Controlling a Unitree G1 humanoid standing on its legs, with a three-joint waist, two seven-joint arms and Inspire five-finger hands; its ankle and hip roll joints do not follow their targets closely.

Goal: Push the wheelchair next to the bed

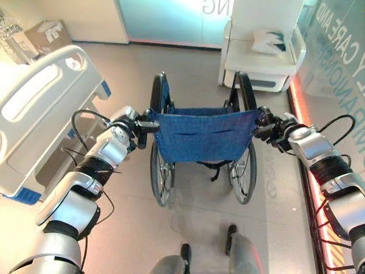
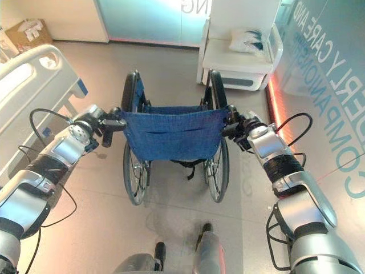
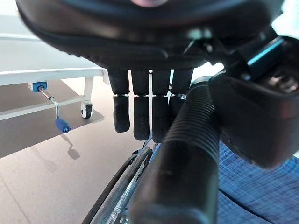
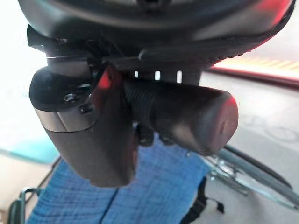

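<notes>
The wheelchair (image 1: pixel 202 134), with a blue cloth backrest and large spoked wheels, stands on the floor straight ahead, its back toward me. My left hand (image 1: pixel 136 124) is curled round its left push handle (image 3: pixel 187 154), which runs between the fingers (image 3: pixel 140 112) and the thumb. My right hand (image 1: pixel 272 130) grips the right push handle (image 4: pixel 187 116), thumb wrapped over the ribbed grip. The white hospital bed (image 1: pixel 40 108) lies at the left, its footboard about a wheel's width from the wheelchair's left side.
A white chair (image 1: pixel 259 63) with a pillow stands at the back right, just beyond the wheelchair. A glass wall (image 1: pixel 336 68) with a red-lit floor strip (image 1: pixel 302 131) runs along the right. A cardboard box (image 1: pixel 48 34) sits far left. The bed's blue crank (image 3: pixel 62 125) sticks out low.
</notes>
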